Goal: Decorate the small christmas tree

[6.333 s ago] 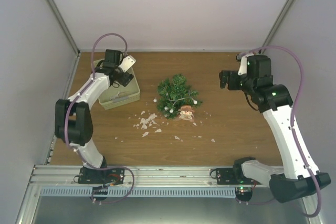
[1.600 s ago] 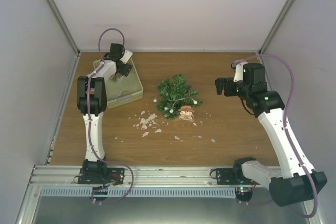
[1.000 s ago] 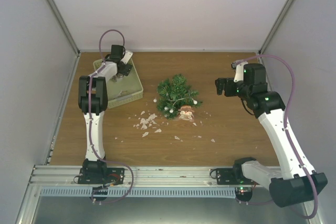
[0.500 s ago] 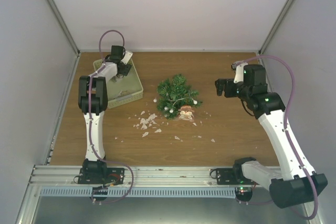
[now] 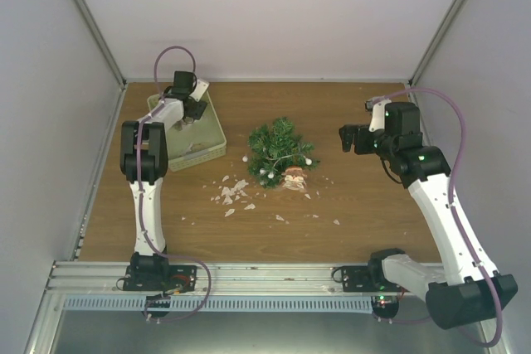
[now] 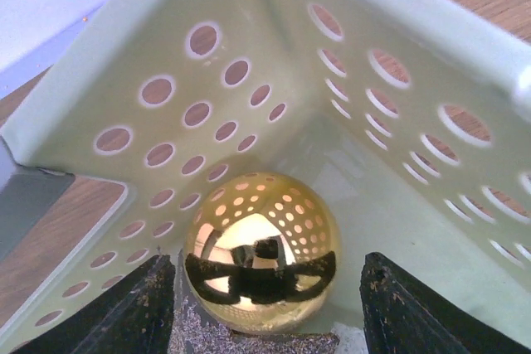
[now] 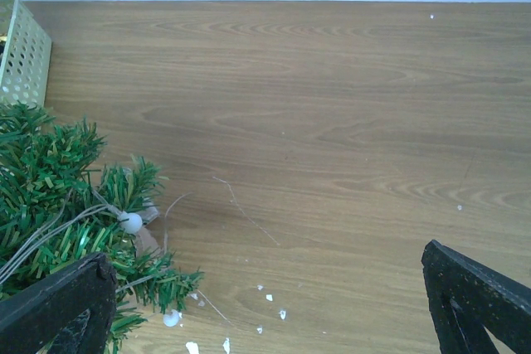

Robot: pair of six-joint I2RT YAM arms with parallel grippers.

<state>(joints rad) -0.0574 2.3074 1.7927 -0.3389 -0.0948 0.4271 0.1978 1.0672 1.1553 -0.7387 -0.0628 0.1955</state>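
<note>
The small artificial christmas tree with bushy dark green needle branches (image 5: 280, 148) sits mid-table, its brownish pot base (image 5: 294, 177) showing at the near-right side, so it seems to lean or lie over rather than stand straight; a few small white balls (image 7: 130, 222) and pale cords already hang among the needles, and white fragments (image 5: 233, 195) are scattered on the brown wooden table (image 5: 373, 205) in front of it. To its left, apart from it, stands the pale yellow-green perforated plastic basket (image 5: 206, 152), which holds the ornaments, and that is why the left gripper (image 5: 187, 119) reaches down into its far corner. The left wrist view shows a shiny gold ball ornament (image 6: 261, 250) resting against the basket's holed walls (image 6: 207, 80), with the 2 dark fingers (image 6: 133, 312) standing one on each side of it; a gap shows on the right side, so the jaws look parted around the ball rather than clamped on it. The tree is well off to this gripper's right, beyond the basket wall. The right gripper (image 5: 346, 138) hovers just right of the tree with its jaws spread wide and nothing between them, probably waiting to steady or receive; in its wrist view the branches (image 7: 58, 205) fill the lower left
</note>
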